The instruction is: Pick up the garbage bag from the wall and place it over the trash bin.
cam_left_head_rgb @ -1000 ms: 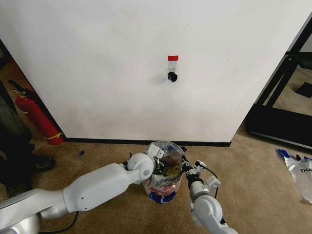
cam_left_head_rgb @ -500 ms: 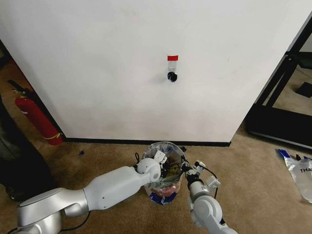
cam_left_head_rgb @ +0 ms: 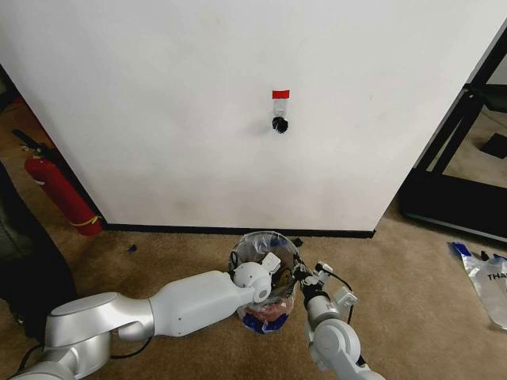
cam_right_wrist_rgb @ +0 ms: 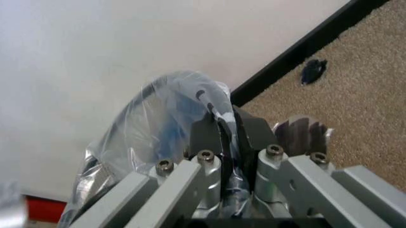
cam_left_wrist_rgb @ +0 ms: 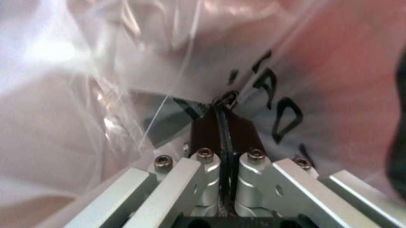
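The garbage bag [cam_left_head_rgb: 255,245], clear plastic with blue print, is draped around the trash bin [cam_left_head_rgb: 273,311] on the carpet below the wall [cam_left_head_rgb: 174,119]. My left gripper [cam_left_head_rgb: 271,266] reaches into the bin's mouth from the left. In the left wrist view it [cam_left_wrist_rgb: 222,121] is shut on a fold of the bag [cam_left_wrist_rgb: 127,71]. My right gripper [cam_left_head_rgb: 299,274] sits at the bin's right side. In the right wrist view it [cam_right_wrist_rgb: 223,129] is shut on the bag's edge [cam_right_wrist_rgb: 159,109]. The black hook [cam_left_head_rgb: 279,124] under the red tape strip [cam_left_head_rgb: 280,94] is bare.
A red fire extinguisher [cam_left_head_rgb: 58,192] leans at the wall's left end, beside a dark shape [cam_left_head_rgb: 24,261]. Another clear-and-blue plastic bag [cam_left_head_rgb: 487,281] lies on the carpet at the far right. A black frame [cam_left_head_rgb: 463,150] stands to the right of the wall.
My left arm has stretched farther right, and its gripper has moved down into the bin with the bag. The right gripper has stayed at the bin's right side.
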Robot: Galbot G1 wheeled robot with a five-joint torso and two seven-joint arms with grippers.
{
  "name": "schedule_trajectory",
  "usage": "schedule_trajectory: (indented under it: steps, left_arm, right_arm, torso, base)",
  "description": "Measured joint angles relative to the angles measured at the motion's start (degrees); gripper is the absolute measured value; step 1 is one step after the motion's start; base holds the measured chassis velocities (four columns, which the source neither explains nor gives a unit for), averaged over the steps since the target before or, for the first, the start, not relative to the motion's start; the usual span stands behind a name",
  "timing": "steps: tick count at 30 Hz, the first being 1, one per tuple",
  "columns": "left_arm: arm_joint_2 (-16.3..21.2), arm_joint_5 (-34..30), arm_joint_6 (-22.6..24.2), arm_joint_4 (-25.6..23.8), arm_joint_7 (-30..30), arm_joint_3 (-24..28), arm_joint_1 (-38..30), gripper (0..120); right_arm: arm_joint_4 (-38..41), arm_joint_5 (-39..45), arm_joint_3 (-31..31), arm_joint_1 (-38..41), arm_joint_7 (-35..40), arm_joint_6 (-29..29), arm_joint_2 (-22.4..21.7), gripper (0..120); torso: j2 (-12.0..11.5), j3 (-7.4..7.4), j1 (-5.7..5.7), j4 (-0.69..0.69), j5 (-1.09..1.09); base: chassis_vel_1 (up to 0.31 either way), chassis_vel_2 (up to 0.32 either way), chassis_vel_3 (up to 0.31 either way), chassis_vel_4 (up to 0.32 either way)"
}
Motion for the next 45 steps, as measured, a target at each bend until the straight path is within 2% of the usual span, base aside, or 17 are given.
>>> schedule_trajectory:
  steps: [9,25,29,30,35,40,45]
  left_arm:
    - [-2.4,1.2,-0.4,6.0,3.4,-0.5,0.5,0]
    - [-3.5,3.8,-0.9,7.2,4.1,-0.9,1.4,0]
    - [-0.9,4.0,-0.3,1.4,3.4,-1.1,0.2,0]
    - [-0.9,4.0,-0.3,1.4,3.4,-1.1,0.2,0]
    - [4.8,3.6,0.1,-10.4,1.9,-2.3,-1.9,0]
    - [7.4,2.6,0.1,-15.6,0.9,-3.0,-2.5,0]
    - [12.9,3.2,0.1,-23.5,-0.1,-4.4,-3.2,0]
  right_arm:
    - [0.4,0.0,0.0,-0.4,-0.1,0.0,-0.3,1]
    - [-0.1,-0.1,-0.2,-0.2,-0.2,0.1,0.1,1]
    - [-0.4,-0.1,0.3,-0.2,-0.5,0.6,0.2,1]
    - [-0.4,-0.1,0.3,-0.2,-0.5,0.6,0.2,1]
    - [-0.5,0.0,0.8,0.0,-0.5,0.8,0.3,1]
    - [-0.9,0.0,0.8,0.2,-0.7,0.9,0.4,1]
    - [-1.7,0.0,0.8,0.7,-1.1,1.2,0.9,1]
  torso:
    - [0.0,0.0,0.0,0.0,-0.01]
    - [0.0,0.0,0.0,-0.01,-0.02]
    - [0.0,0.0,0.0,0.0,-0.01]
    - [0.0,0.0,0.0,0.0,-0.01]
    - [0.0,0.0,0.0,0.0,-0.01]
    - [0.0,0.0,0.0,0.0,-0.02]
    - [0.0,0.0,0.0,0.0,-0.02]
  base:
    - [0.0,0.0,0.0,0.0]
    - [0.0,0.0,0.0,0.0]
    - [0.0,0.0,0.0,0.0]
    - [0.0,0.0,0.0,0.0]
    - [0.0,0.0,0.0,0.0]
    - [0.0,0.0,0.0,0.0]
    - [0.0,0.0,0.0,0.0]
